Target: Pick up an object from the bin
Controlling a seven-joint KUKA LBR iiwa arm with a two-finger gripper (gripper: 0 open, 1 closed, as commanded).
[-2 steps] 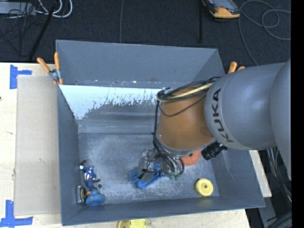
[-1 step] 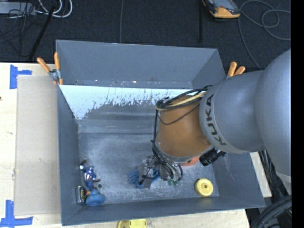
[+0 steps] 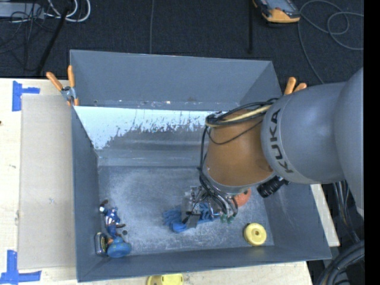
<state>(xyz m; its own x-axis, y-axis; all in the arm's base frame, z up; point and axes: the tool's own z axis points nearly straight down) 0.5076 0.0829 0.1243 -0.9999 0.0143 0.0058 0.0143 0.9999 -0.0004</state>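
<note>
The gripper (image 3: 202,211) was down at the floor of the grey bin (image 3: 172,88), near the middle of the front edge and a little toward the right side. Its tip was a tangle of dark metal, cable and blue, and whether it was spread or pressed together could not be told. It lay against the right end of a soft-looking blue thing (image 3: 176,222), crumpled and irregular in shape, which rested on the floor just to its left. Where the gripper ended and the blue thing began was hard to make out, so a grasp could not be confirmed.

The orange cover (image 3: 234,153) and the thick grey arm (image 3: 314,135) above it hid the right rear part of the floor. A small red-orange piece (image 3: 243,199) peeked from under the cover, just right of the gripper; most of it was hidden and its kind was unclear.

A yellow round disc (image 3: 255,234) lay apart, near the front right corner. In the front left corner sat a small blue toy figure (image 3: 112,218) and a blue rounded lump (image 3: 119,249), close together, well apart from the gripper.
</note>
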